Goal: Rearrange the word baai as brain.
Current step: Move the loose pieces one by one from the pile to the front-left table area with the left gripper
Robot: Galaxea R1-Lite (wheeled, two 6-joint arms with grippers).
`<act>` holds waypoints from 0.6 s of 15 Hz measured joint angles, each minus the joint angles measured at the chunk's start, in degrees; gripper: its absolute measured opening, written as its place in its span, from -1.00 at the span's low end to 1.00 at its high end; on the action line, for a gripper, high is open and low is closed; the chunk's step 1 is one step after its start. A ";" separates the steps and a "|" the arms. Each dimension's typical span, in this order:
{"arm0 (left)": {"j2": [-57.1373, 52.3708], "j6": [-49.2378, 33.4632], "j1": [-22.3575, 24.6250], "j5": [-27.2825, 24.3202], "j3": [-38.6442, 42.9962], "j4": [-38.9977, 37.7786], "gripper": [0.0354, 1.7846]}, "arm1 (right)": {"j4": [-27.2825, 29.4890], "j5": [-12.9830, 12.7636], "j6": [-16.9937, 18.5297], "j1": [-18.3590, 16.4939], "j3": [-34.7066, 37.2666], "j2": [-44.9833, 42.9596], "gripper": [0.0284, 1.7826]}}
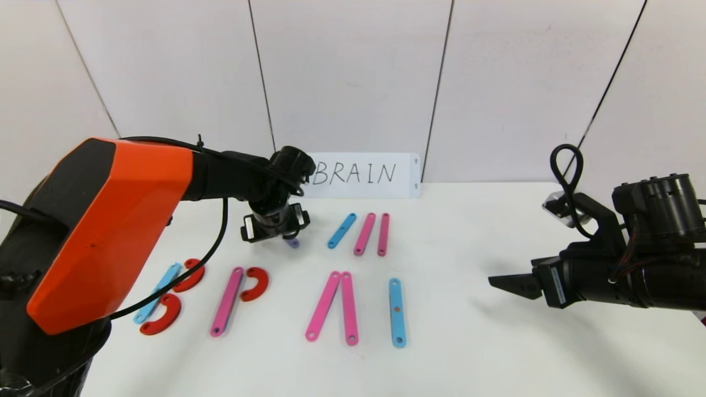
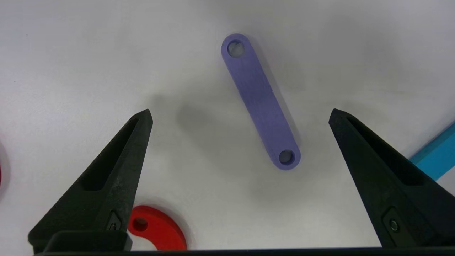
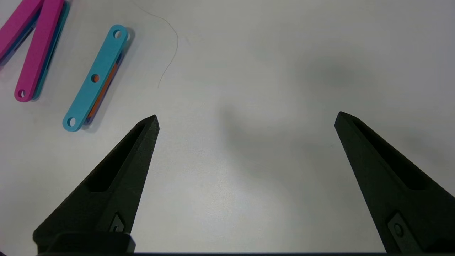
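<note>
The left pincer (image 2: 240, 113) hangs wide open over the short lilac plastic strip (image 2: 260, 101), while the right pincer (image 3: 247, 119) idles open at three o'clock.

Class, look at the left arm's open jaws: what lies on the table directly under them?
A short lilac strip with a hole at each end lies flat on the white table, under the open left gripper, untouched. In the head view the gripper covers most of the strip.

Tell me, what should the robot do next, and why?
Probably lower the left hand and close on the lilac strip. The hand is open above it, the strip lies flat between its fingers, untouched. The right hand is open, off to the side.
</note>
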 joint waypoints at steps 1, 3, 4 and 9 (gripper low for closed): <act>0.71 -0.13 0.27 0.20 -0.69 0.00 0.95 | 0.00 0.00 0.00 0.00 0.00 0.00 0.94; 1.71 -0.18 0.52 0.27 -1.51 -0.02 0.95 | 0.00 0.07 0.02 0.00 0.02 0.00 0.94; 2.04 -0.22 0.61 0.27 -1.63 -0.05 0.93 | 0.00 0.05 0.00 0.02 0.05 0.00 0.94; 2.52 -0.11 0.71 0.18 -1.82 0.30 0.42 | 0.00 0.00 -0.02 0.33 0.16 0.02 0.94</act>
